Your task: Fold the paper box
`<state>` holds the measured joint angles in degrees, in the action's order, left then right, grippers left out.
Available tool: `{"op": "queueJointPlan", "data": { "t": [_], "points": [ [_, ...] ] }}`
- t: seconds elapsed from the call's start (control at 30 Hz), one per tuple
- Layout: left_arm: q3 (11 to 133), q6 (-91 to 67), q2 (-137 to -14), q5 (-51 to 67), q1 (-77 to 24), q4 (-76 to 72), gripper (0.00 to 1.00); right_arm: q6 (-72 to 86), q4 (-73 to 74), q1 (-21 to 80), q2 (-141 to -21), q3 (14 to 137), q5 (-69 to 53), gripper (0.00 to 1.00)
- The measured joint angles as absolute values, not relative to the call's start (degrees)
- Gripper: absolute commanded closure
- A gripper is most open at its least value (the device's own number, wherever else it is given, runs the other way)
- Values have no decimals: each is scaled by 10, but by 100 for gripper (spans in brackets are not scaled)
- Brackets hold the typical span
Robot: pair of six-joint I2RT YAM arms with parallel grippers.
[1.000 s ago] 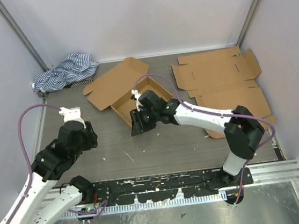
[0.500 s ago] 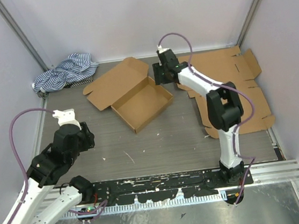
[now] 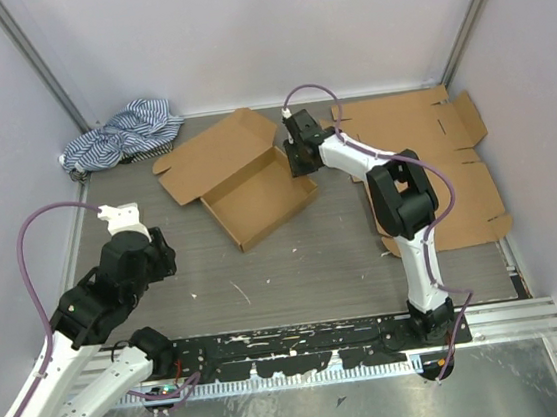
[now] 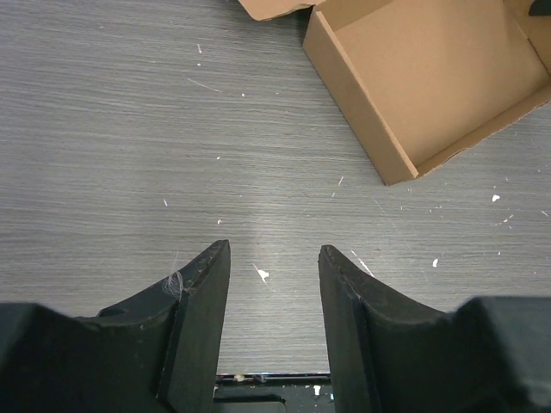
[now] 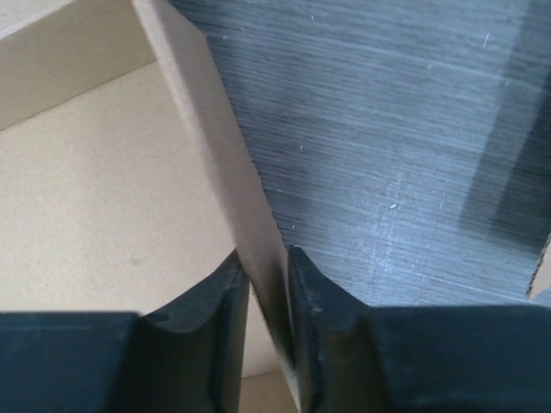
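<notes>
Since right gripper clamps paper box wall facing flat cardboard, box just left of cardboard: pivot slow, avoid tearing; left gripper apart, empty, further left, should brace box.

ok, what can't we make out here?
- Top view: right claw fingertips, hidden under its own wrist.
- Right wrist view: most of the paper box, cut off by frame edges.
- Top view: flat cardboard partly under the right arm; sheet count unclear.
- Top view: whatever the striped cloth covers.
</notes>
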<state>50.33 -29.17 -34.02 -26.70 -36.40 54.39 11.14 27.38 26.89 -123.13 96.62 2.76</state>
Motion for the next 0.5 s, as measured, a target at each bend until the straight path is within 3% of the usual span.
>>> {"op": "queueJointPlan", "data": {
  "t": [0.23,0.5],
  "points": [
    [503,-292,-339,-267,-364,544,46,141,243,290,-1188,876,41,80],
    [503,-292,-339,-267,-364,544,44,234,224,387,-1038,663,79,77]
  ]
}}
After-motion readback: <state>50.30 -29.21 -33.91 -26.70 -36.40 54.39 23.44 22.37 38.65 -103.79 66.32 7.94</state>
